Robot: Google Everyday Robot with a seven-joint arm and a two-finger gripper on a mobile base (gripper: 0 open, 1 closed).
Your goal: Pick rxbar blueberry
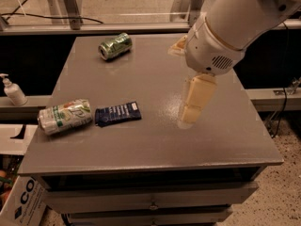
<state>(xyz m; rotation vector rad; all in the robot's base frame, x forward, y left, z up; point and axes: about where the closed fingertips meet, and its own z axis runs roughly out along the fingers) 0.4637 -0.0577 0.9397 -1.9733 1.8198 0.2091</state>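
The rxbar blueberry (118, 113), a flat dark navy wrapper with white lettering, lies on the grey table (155, 140) at the left front. A white-and-green drink can (65, 116) lies on its side just left of it, almost touching. A green drink can (115, 45) lies on its side at the table's back left. My gripper (189, 117), cream-coloured, hangs from the big white arm above the table's middle right, well to the right of the bar. It holds nothing that I can see.
A soap pump bottle (13, 91) stands on a ledge left of the table. A cardboard box (21, 197) sits on the floor at the lower left. A glass railing runs behind the table. Drawers sit below the tabletop.
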